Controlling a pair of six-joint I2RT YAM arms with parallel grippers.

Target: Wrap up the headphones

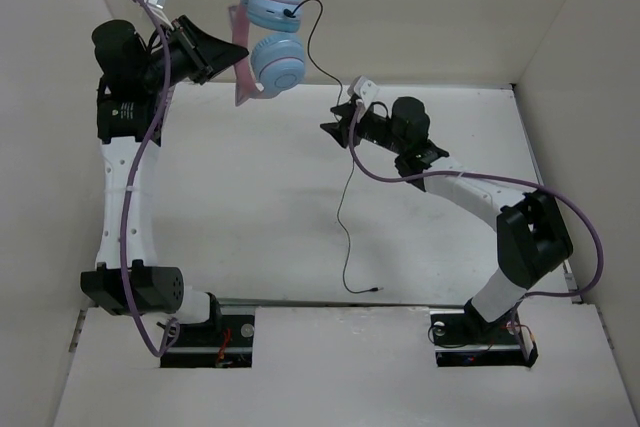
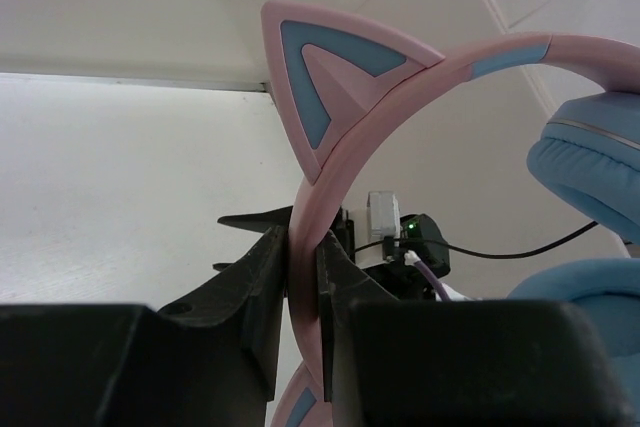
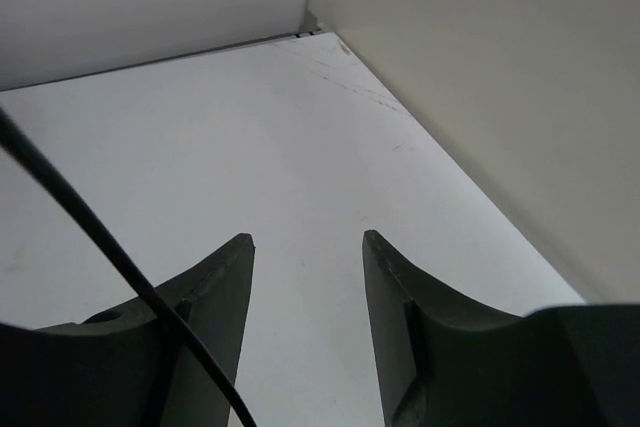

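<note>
The white table (image 1: 250, 207) has an arm at each near corner. The left arm reaches to the far left. Its left hand (image 1: 235, 47) is clenched tight on the pink band of the headphones (image 1: 272, 42) and holds them up in the air by the back wall. The two blue cups (image 1: 278, 62) hang to the right of that hand.

The right hand (image 1: 335, 117) is in the far middle, to the right of the headphones and nearer than they are. Its fingers (image 3: 215, 297) are spread apart with the black cord between them.

The thin black cord (image 1: 340, 197) is the part that matters. It leaves the top cup, drops past the right hand, then runs long and curving toward the near edge, ending in a small plug (image 1: 375, 290) on the table. The right hand is much closer to it. In that hand's own camera the cord (image 3: 100, 242) crosses over one finger and runs on into the gap. I think the hand only needs to close to catch it. I see nothing in the way.
</note>
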